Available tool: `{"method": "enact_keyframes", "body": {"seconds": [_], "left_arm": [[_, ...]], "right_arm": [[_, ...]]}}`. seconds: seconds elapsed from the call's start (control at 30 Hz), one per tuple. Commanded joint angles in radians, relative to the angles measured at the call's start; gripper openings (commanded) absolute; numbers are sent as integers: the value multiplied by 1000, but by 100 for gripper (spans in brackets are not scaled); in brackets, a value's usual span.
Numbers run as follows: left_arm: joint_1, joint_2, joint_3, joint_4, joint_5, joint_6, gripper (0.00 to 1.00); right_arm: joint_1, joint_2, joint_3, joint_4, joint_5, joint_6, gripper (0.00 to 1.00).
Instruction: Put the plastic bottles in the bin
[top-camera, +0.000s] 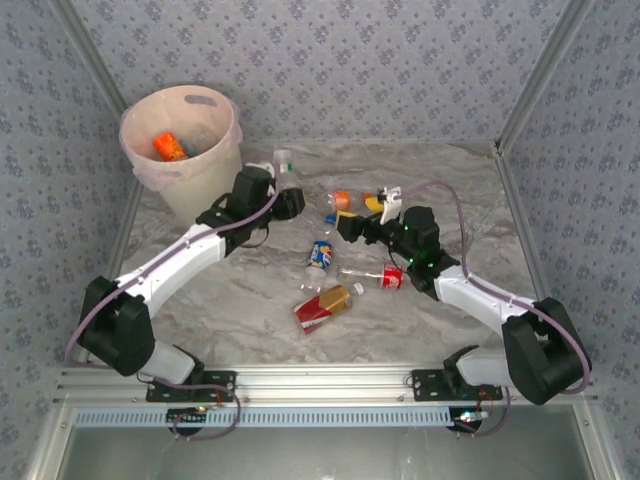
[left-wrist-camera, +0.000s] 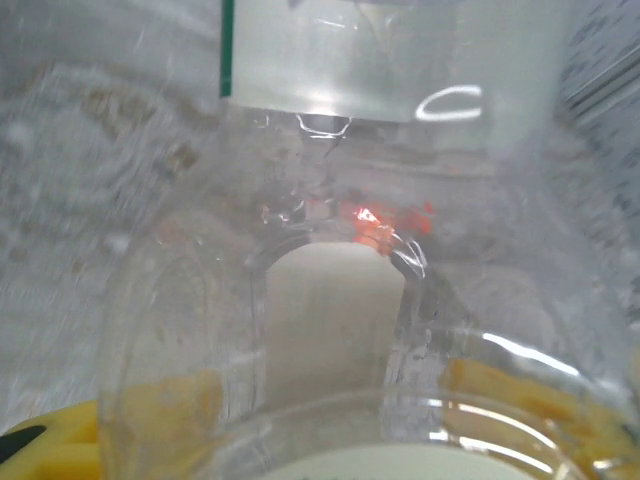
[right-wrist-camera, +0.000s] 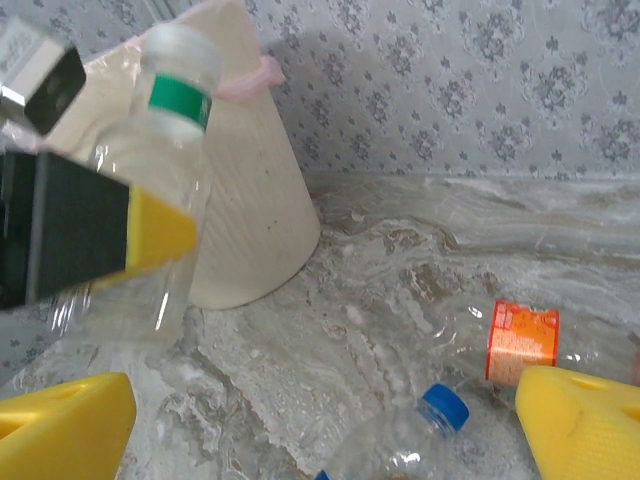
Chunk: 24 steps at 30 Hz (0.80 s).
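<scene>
The left claw (top-camera: 284, 188) is closed about halfway on a clear bottle (right-wrist-camera: 165, 170) with a white cap and a green band round its neck. Its yellow pads (right-wrist-camera: 158, 232) press on the bottle's body. The bottle stands nearly upright, cap on top, just beside the bin (top-camera: 205, 185) on its right. It is outside the rim, and the right wrist view shows it in front of the pail's cream wall. Through the left wrist camera the transparent body sits very close to the lens, with yellow showing through the plastic.

The right claw (top-camera: 358, 215) is spread wide and holds nothing. Its two yellow fingers (right-wrist-camera: 590, 425) sit high over the counter (top-camera: 250, 300). Between them lies a blue-capped bottle (right-wrist-camera: 440, 405), and an orange-labelled bottle (right-wrist-camera: 520, 345) lies just beyond the right-hand finger.

Inside the bin, whose pinkish liner (top-camera: 135, 170) is folded over the rim, rests an orange bottle (top-camera: 170, 148). Nearer the arm bases, a blue-labelled bottle (top-camera: 320, 255), a red-labelled bottle (top-camera: 385, 277) and a red-and-yellow bottle (top-camera: 322, 305) lie on their sides on the marbled counter.
</scene>
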Motion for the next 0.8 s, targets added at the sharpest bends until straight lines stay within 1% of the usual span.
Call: {"method": "enact_keyframes", "body": {"seconds": [0.0,0.27,0.43,0.57,0.7,0.77], "left_arm": [[21,20,90,88,60,36,49],[59,-42,150,163,54,46,50],[59,-75,216,208,41,96,50],[70,-68,317,168,-102,130,50],[111,-36,379,190,-178,152,50],[146,-10,405,200,-205,134,50]], "right_arm": [[10,-16,44,-16,11,-35,100],[13,-17,60,-33,48,-43,100],[13,-16,72,-52,69,-49,100],[13,-17,76,-56,81,-52,100],[13,-21,74,-53,92,-52,100],[14,-26,73,-54,94,-51,100]]}}
